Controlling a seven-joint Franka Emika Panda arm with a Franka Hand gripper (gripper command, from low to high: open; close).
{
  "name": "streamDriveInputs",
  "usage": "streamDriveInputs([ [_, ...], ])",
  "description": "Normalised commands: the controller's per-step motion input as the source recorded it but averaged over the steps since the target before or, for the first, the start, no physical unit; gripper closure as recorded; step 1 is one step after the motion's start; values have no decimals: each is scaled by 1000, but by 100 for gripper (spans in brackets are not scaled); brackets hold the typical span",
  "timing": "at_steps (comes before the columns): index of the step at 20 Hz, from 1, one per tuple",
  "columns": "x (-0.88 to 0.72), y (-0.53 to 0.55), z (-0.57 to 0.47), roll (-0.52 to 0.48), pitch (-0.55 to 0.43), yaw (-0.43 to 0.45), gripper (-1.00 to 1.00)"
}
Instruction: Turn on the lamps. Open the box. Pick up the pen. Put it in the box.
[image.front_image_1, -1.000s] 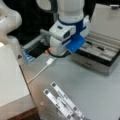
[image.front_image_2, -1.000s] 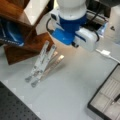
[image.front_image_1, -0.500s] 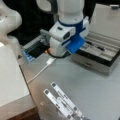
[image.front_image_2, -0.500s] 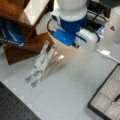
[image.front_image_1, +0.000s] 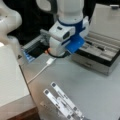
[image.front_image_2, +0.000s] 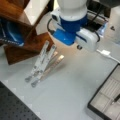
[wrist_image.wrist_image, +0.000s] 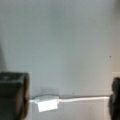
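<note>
A: Front views? Box?
B: Box (image.front_image_1: 100, 53) lies open in both front views, pen (image.front_image_1: 96, 46) inside, well apart from the gripper (image.front_image_1: 53, 55).
A: Wrist?
B: Fingers (wrist_image.wrist_image: 13, 96) partly open, holding nothing; white plug (wrist_image.wrist_image: 47, 104) and cable (wrist_image.wrist_image: 82, 99) on the bench (wrist_image.wrist_image: 60, 37) between them.

box (image.front_image_1: 100, 58): 1 | pen (image.front_image_1: 96, 46): 1 | white strips (image.front_image_1: 62, 101): 2 | cable (wrist_image.wrist_image: 75, 100): 1
</note>
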Motion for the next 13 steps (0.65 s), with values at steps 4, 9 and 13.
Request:
streamDriveInputs([
  [4,-168,-98,-34,78,-19,63,-100],
  [9,-122,-134,-78,66,-52,94,-100],
  [13,-83,-121,-126,68,-66,68,-100],
])
